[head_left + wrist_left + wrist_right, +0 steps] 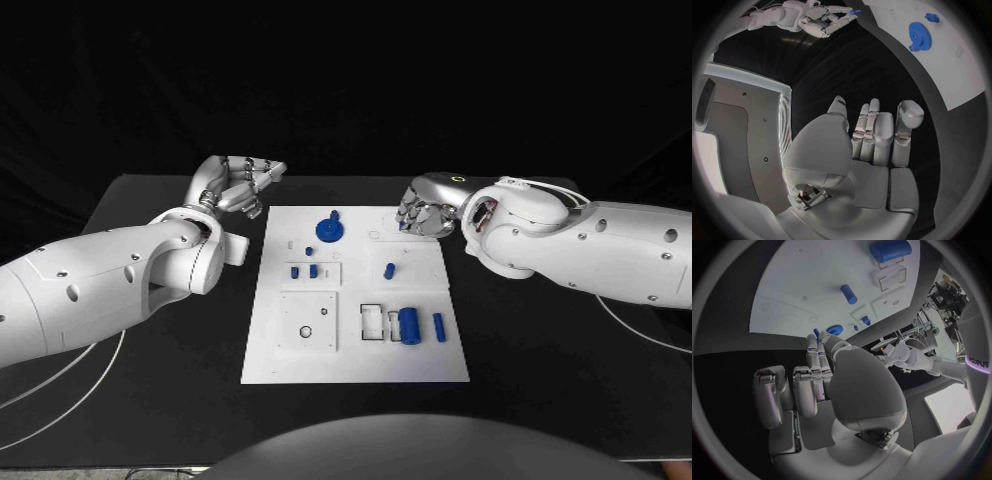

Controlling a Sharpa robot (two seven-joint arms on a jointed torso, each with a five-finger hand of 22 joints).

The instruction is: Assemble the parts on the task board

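Left wrist view reveals right hand [826, 19] pinching blue part [855, 11].

Table [159, 400]: black, matte, spread wide under the white plate, far edge straight against the dark.
Backdrop [346, 90]: plain black, hung behind the table's far edge.
Left cable [72, 378]: thin, white, curved across the table's near left corner.
Right cable [635, 325]: thin, white, bowed along the table's right side.

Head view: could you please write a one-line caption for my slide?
Two robot hands, left hand and right hand, flank the white task board carrying a blue gear and small blue parts.
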